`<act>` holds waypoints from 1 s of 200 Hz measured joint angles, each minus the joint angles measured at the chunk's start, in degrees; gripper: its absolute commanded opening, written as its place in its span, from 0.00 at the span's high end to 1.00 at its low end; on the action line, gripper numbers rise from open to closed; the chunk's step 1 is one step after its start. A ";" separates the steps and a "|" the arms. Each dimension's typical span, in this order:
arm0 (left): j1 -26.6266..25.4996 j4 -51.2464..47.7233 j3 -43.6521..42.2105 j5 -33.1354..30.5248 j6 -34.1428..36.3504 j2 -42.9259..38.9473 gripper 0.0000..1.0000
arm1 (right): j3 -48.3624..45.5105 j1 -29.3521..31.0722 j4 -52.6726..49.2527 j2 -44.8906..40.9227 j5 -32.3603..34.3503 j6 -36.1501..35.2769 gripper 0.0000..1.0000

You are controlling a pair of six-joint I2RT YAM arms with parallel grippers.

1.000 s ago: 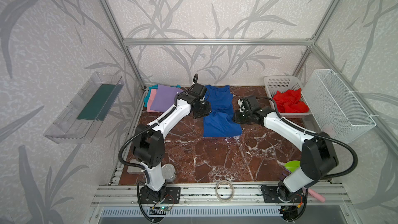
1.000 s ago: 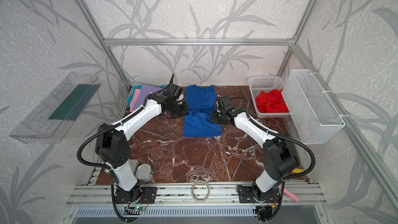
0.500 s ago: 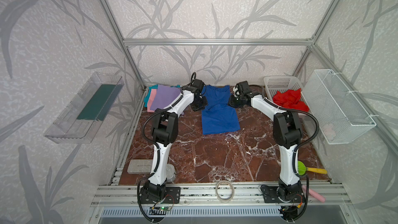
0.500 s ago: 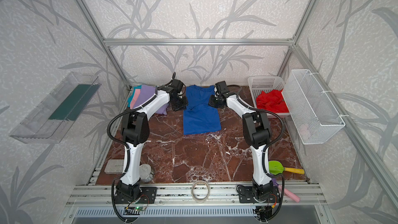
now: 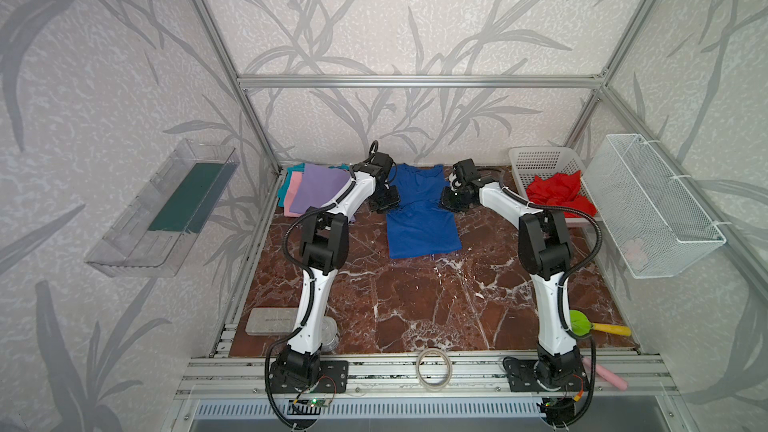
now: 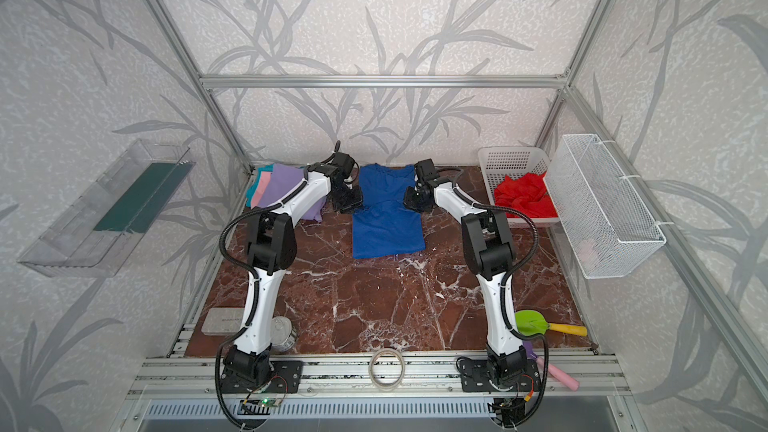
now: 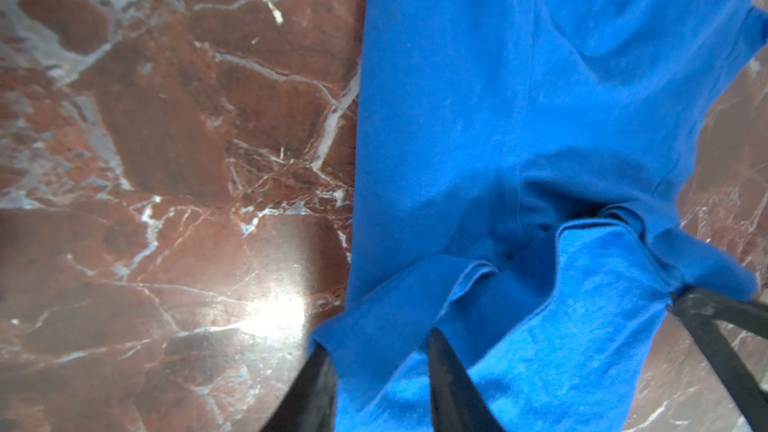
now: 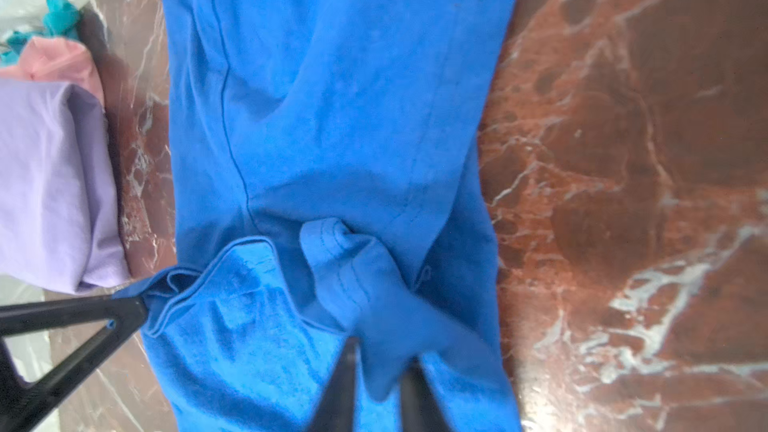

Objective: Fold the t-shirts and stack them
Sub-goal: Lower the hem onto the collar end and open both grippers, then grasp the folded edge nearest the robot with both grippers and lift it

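The royal blue t-shirt [image 5: 419, 230] [image 6: 386, 230] lies lengthwise at the far middle of the table, with a crease across its middle. My left gripper [image 5: 384, 201] [image 7: 376, 344] is low at its left edge, open, with loose blue cloth between its fingers. At the right edge my right gripper [image 5: 451, 201] [image 8: 380, 353] is also open, and a blue fold sits slack in its gap. A lavender t-shirt [image 5: 316, 191] tops the folded stack at far left, over pink [image 5: 294, 189] and teal [image 5: 291, 169] ones. The red t-shirt [image 5: 557, 191] lies crumpled in the white basket [image 5: 540, 157].
A wire basket [image 5: 648, 201] hangs on the right wall and a clear tray [image 5: 166, 209] on the left wall. At the front stand a grey case [image 5: 270, 320], a can [image 5: 330, 332], a tape roll [image 5: 434, 365] and a green scoop [image 5: 582, 322].
Both arms have reached toward the far side and lowered the held cloth of the blue shirt. Both grippers, shut on its cloth before, now stand open.
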 measured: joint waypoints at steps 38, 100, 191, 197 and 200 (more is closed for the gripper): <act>0.39 -1.25 -0.50 -2.03 0.42 -1.84 0.53 | -1.40 -0.50 -0.55 -1.64 1.49 -0.57 0.52; -0.37 4.68 -22.99 -3.96 -0.59 -21.33 0.52 | -19.06 1.22 1.31 -19.47 5.42 -2.89 0.45; -8.17 14.88 -43.98 0.98 -3.67 -25.38 0.52 | -34.36 3.26 5.27 -22.18 1.36 -1.01 0.90; -8.41 15.45 -43.98 1.16 -3.72 -25.29 0.53 | -34.58 3.37 5.55 -22.18 1.16 -0.85 0.93; -8.48 15.74 -43.98 1.18 -3.80 -25.24 0.54 | -34.67 3.43 5.73 -22.18 1.07 -0.85 0.94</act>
